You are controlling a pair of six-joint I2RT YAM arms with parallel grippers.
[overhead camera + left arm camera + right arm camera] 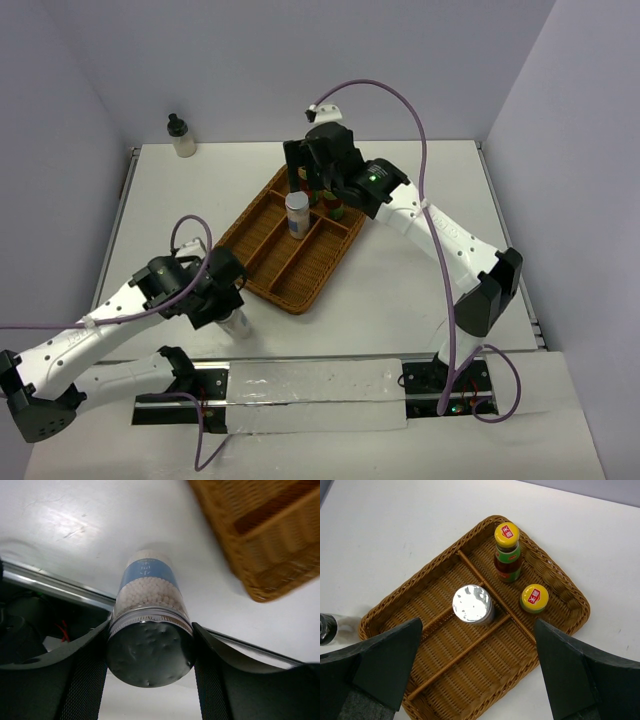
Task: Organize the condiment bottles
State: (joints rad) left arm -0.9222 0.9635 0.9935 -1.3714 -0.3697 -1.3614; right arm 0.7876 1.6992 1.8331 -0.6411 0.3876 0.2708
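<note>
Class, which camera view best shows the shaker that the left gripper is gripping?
The left wrist view: the shaker fills it, with lid, white beads and blue label clear. Top external shows only a sliver under the left gripper; right wrist shows only part of it.

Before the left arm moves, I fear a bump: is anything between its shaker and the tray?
Nothing but the rim. The left tool grips the shaker just off the wicker tray's near corner; the right tool hangs open over its far end.
</note>
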